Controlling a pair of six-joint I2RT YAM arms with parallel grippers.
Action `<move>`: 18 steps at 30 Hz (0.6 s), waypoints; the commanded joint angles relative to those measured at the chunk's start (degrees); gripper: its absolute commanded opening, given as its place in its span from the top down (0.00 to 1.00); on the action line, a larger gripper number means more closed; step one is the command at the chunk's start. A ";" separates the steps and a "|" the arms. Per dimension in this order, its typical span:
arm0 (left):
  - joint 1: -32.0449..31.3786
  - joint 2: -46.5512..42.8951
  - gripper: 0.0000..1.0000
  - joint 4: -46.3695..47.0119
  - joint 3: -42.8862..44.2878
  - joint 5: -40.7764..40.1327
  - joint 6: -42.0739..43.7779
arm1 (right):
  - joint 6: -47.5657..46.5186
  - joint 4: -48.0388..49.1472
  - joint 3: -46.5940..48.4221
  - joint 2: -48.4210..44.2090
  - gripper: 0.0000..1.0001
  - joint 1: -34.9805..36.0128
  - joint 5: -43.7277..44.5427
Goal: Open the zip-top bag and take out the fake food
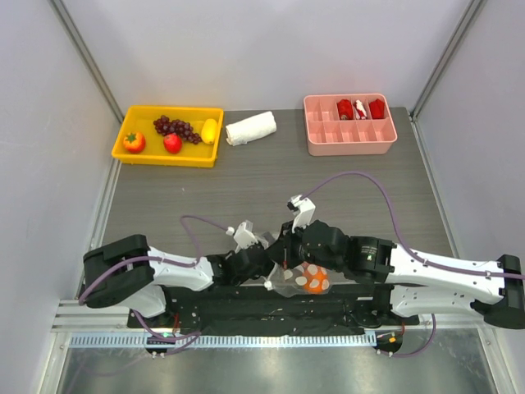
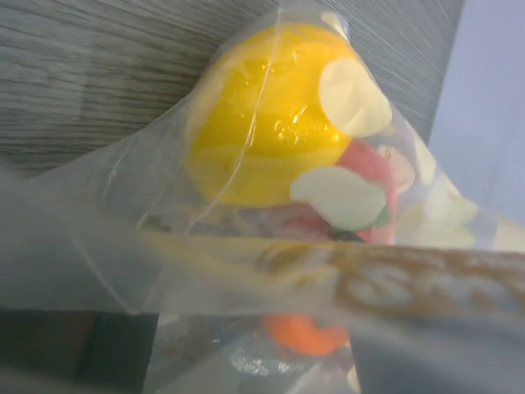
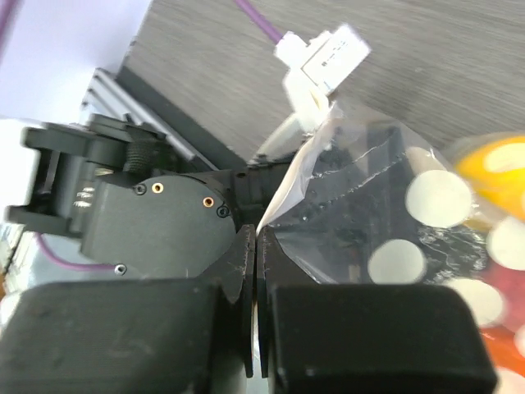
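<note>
The zip-top bag (image 1: 300, 281), clear with pale dots, hangs at the front middle between both arms. My right gripper (image 3: 257, 242) is shut on a top edge of the bag (image 3: 369, 197). My left gripper (image 1: 264, 264) is at the bag's left side; through the plastic its fingers show dimly, wide apart, with nothing seen gripped. Inside the bag (image 2: 123, 246) lie fake food pieces: a yellow one (image 2: 254, 123), a red one (image 2: 369, 176) and an orange one (image 2: 308, 332). More fake food lies in the yellow tray (image 1: 123, 152): purple grapes (image 1: 176, 127), a yellow piece (image 1: 209, 130), a red one (image 1: 172, 143).
A rolled white cloth (image 1: 251, 128) lies beside the yellow tray at the back. A pink divided tray (image 1: 328, 144) with red items stands at the back right. A black mat (image 1: 246, 308) covers the front edge between the arm bases.
</note>
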 commanded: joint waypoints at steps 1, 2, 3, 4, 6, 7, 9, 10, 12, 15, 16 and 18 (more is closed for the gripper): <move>0.80 0.49 0.17 -13.15 7.16 -3.14 6.79 | -1.53 -0.30 1.78 -1.34 0.98 0.64 3.15; 0.63 0.76 0.16 -14.83 9.88 -3.40 12.04 | -2.23 -0.76 1.17 -1.86 0.99 0.64 3.52; 0.10 1.11 0.16 -16.94 11.12 -3.93 12.35 | -2.50 -0.76 0.64 -3.00 0.99 0.64 3.44; 0.10 1.29 0.15 -18.52 11.31 -4.28 12.61 | -2.68 -0.59 0.29 -3.36 0.99 0.64 3.35; 0.19 1.11 0.19 -14.26 7.83 -3.06 12.88 | -2.68 -0.50 -0.24 -4.15 0.99 0.55 2.83; 0.27 0.59 0.30 -7.36 6.23 -2.18 12.62 | -2.59 -0.50 -0.07 -4.50 0.99 0.64 2.65; 0.27 -0.90 0.34 -0.12 1.06 -0.95 12.09 | -2.85 -0.24 0.02 -5.03 0.98 0.64 2.12; 0.27 -1.43 0.34 1.83 0.33 -0.68 11.91 | -3.03 0.37 -0.15 -5.73 0.99 0.64 2.03; 0.27 -2.23 0.27 -5.40 1.55 -1.90 11.04 | -3.99 0.73 -0.07 -5.91 0.99 0.64 1.77; 0.10 -1.88 0.26 -17.92 6.82 -4.98 11.38 | -4.79 0.73 0.63 -5.65 0.99 0.55 2.03; -0.08 -1.96 0.33 -17.66 6.74 -5.25 11.82 | -4.88 0.73 0.81 -5.65 0.99 0.64 2.12; -0.16 -1.61 0.40 -11.90 5.52 -3.77 13.13 | -5.05 0.56 1.25 -5.74 0.98 0.64 2.64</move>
